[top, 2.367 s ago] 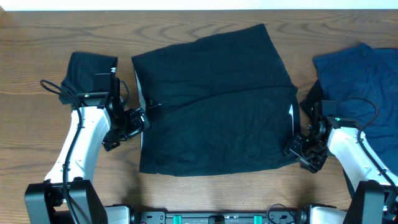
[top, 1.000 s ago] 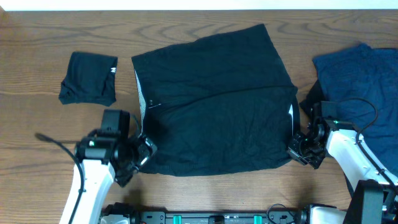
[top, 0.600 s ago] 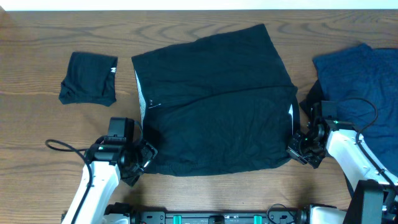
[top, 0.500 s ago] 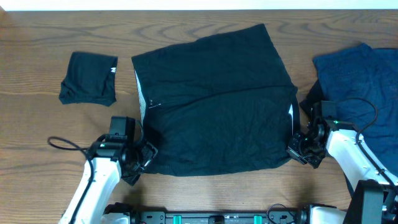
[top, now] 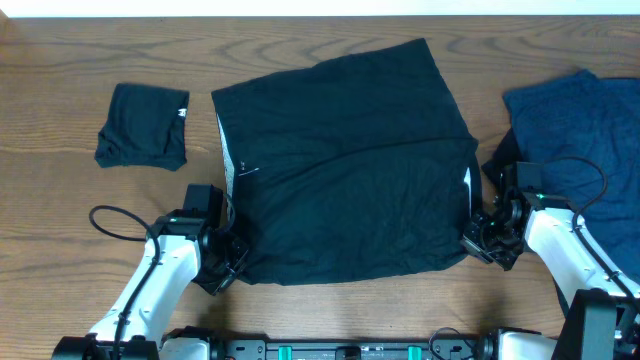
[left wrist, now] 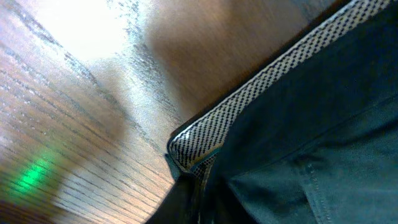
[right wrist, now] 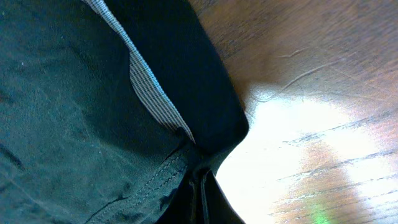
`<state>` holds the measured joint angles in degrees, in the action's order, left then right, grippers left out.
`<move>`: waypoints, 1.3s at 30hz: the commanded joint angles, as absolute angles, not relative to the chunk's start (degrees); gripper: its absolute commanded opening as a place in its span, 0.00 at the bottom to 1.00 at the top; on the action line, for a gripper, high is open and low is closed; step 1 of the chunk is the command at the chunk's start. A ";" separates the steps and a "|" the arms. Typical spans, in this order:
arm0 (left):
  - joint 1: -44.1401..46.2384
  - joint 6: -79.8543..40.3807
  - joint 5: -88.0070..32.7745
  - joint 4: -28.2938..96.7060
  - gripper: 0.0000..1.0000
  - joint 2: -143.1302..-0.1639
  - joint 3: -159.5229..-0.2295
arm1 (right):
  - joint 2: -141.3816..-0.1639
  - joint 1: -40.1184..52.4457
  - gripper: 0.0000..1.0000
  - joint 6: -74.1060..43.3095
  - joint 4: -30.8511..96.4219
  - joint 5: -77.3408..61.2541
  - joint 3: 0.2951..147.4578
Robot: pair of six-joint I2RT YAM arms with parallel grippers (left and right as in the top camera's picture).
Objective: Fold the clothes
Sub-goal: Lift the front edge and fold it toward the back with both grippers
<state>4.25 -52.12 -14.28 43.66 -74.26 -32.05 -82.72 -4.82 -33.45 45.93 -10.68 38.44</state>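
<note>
A large black garment (top: 345,165) lies spread flat in the middle of the table, one of the clothes. My left gripper (top: 232,262) is shut on its near left corner. In the left wrist view the dotted white lining (left wrist: 261,93) of that corner runs into my left gripper (left wrist: 189,193). My right gripper (top: 474,240) is shut on the near right corner, and the right wrist view shows the black hem (right wrist: 186,93) pinched in my right gripper (right wrist: 200,186). A small folded black piece (top: 145,125) lies at the far left. A navy garment (top: 580,125) lies at the right.
The wood table (top: 60,200) shows bare grain left of the black garment and along the front. The navy garment partly lies under my right arm (top: 565,250). A cable (top: 110,222) loops beside my left arm.
My left arm came down from beside the folded piece to the garment's near left corner, then its jaws went from open to shut on the corner. The right gripper stayed put.
</note>
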 commanded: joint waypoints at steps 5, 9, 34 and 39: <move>4.32 -47.00 -14.57 44.51 0.06 -74.26 -33.63 | -82.50 -5.23 0.01 -31.55 45.63 -10.98 38.61; 4.32 -41.91 -14.52 46.76 0.06 -73.47 -37.47 | -82.50 -5.23 0.01 -29.02 46.89 -11.00 41.89; 4.32 -33.21 -8.23 50.28 0.06 -73.71 -66.54 | -84.29 -4.82 0.01 -24.56 41.23 -12.49 73.80; 4.32 -33.23 -8.25 40.88 0.06 -74.08 -66.54 | -87.83 -3.44 0.01 -24.53 30.72 -12.58 73.80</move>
